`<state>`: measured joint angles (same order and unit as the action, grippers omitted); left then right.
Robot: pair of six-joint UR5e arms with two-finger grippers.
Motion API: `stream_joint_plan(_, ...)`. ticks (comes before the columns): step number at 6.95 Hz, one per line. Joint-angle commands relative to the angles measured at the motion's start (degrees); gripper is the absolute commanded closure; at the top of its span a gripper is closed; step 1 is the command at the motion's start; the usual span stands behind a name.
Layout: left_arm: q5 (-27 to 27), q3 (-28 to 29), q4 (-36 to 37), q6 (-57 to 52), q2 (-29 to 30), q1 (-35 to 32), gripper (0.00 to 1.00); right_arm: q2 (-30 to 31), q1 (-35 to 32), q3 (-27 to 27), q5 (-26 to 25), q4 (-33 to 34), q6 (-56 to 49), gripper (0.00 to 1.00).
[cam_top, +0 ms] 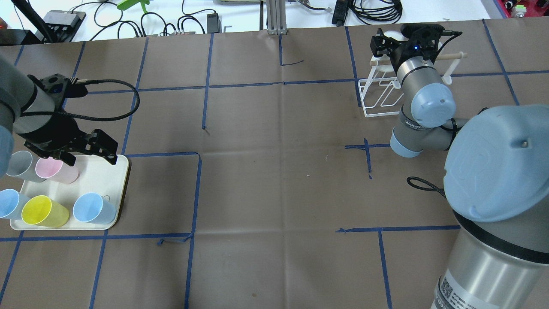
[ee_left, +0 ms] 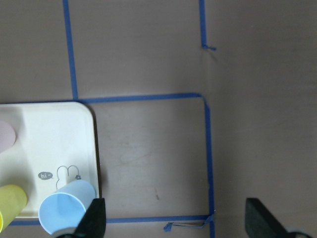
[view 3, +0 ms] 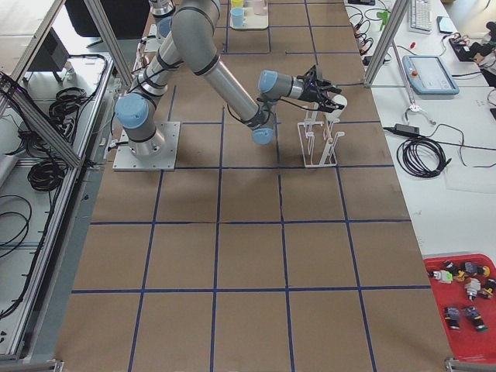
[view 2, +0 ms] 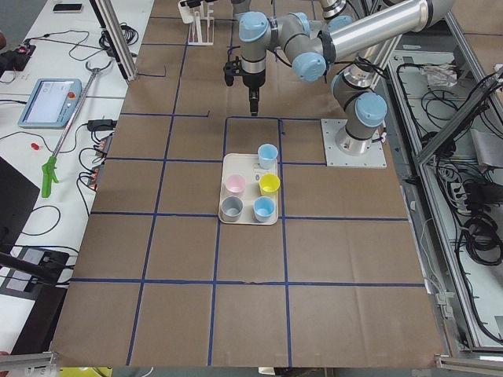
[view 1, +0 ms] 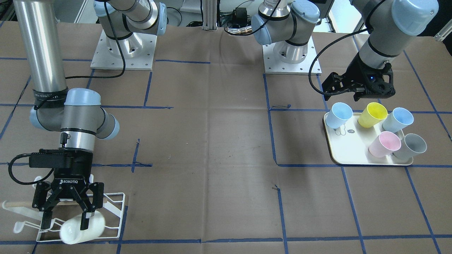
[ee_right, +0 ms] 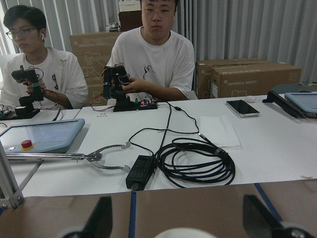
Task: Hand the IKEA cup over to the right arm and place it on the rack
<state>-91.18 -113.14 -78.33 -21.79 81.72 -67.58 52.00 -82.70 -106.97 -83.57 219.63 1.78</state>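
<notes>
The white cup point(view 1: 83, 228) lies tilted on the rack point(view 1: 114, 211) at the table's near corner; it is plain, smooth, opaque and tapered; the right gripper point(view 1: 65, 223) hangs just above it, fingers spread wide, released, "ROBOTIQ" in white on its black body; farther off, the left gripper point(cam_top: 90, 158) gapes empty over the cream tray point(view 1: 353, 155), printed "hi", with coloured cups point(view 1: 385, 144); beyond the table, cardboard boxes point(ee_right: 257, 77) read "UNIVERSAL ROBOTS".

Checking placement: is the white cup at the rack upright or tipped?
Tipped: the white plastic cup lies on its side, low over the white wire rack.
</notes>
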Motion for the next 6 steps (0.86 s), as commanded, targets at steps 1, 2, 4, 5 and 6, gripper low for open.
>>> stream_joint_plan(1, 0.4, -5.6, 1.6, -6.6, -1.3, 7.3, 0.05, 0.1, 0.0, 0.0, -0.3, -0.2, 0.0, 0.00)
stream_joint_plan(2, 0.5, -6.7, 2.4, -6.9, -1.3, 8.4, 0.04, 0.4, 0.0, 0.1, -0.2, -0.2, 0.2, 0.00)
stream_joint_plan(4, 0.5, -7.4, 3.2, -7.4, 1.1, 8.7, 0.04, 1.6, 0.0, 0.6, 0.4, -0.1, 0.3, 0.00)
stream_joint_plan(5, 0.4, -9.3, 5.6, -7.5, 2.3, 8.7, 0.03, 2.5, -0.2, 0.5, 0.2, -0.1, 0.3, 0.00)
stream_joint_plan(6, 0.5, -12.2, 12.0, -7.6, 3.8, 8.7, 0.02, 4.2, -0.4, 0.3, 0.1, -0.2, 0.2, 0.00)
